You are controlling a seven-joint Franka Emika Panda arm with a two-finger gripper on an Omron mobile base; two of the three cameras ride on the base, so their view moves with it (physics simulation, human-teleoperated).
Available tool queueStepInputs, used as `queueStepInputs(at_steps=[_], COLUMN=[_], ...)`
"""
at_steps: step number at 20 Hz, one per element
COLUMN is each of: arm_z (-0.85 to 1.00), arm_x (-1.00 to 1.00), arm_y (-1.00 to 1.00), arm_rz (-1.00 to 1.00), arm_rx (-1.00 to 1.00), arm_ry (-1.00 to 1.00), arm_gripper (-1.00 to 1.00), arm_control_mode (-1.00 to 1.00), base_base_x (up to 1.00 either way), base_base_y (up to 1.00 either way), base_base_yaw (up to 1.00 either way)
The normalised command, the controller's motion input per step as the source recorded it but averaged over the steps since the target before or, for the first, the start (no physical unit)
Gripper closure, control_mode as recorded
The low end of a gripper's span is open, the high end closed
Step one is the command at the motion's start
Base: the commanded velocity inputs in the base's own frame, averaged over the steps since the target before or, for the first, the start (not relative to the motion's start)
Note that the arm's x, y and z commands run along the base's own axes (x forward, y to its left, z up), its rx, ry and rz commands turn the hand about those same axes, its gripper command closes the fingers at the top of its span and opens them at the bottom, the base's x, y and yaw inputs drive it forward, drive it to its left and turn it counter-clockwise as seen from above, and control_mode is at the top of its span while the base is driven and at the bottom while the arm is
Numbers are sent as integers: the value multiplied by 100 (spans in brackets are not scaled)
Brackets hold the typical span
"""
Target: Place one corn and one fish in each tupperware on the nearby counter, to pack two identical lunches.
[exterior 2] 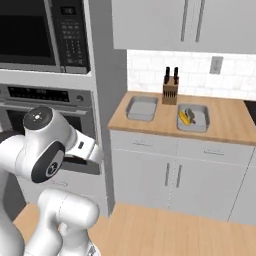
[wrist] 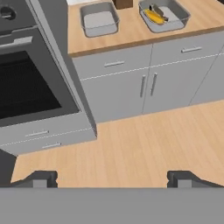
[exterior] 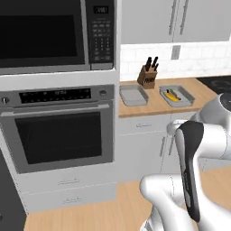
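With my gripper [wrist: 112,178] wide open and empty, corn [wrist: 155,17] and fish [wrist: 156,9] share the tupperware [exterior 2: 193,118] right of the knife block [exterior 2: 170,91]; duplicating there risks unequal lunches.

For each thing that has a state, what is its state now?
Left tupperware: empty, on the counter.
Right tupperware: holds a corn and a fish.
Oven door: shut.
Cabinet doors: shut.
Gripper: open, holding nothing.
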Motion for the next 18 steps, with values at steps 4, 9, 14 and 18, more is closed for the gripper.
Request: queueStepInputs(at_steps=[4, 9, 14, 18], arm_z=[0, 0, 0, 0], arm_x=[0, 0, 0, 0], arm_y=[0, 0, 0, 0], arm_rz=[0, 0, 0, 0], arm_rx=[0, 0, 0, 0], arm_ry=[0, 0, 0, 0], arm_gripper=[-100, -100, -100, -100], arm_control_mode=[100, 100, 100, 100], base_base_x=[-51, -15, -2, -16], base_base_y=[100, 100, 100, 100], base_base_yaw=[33, 43, 47, 50])
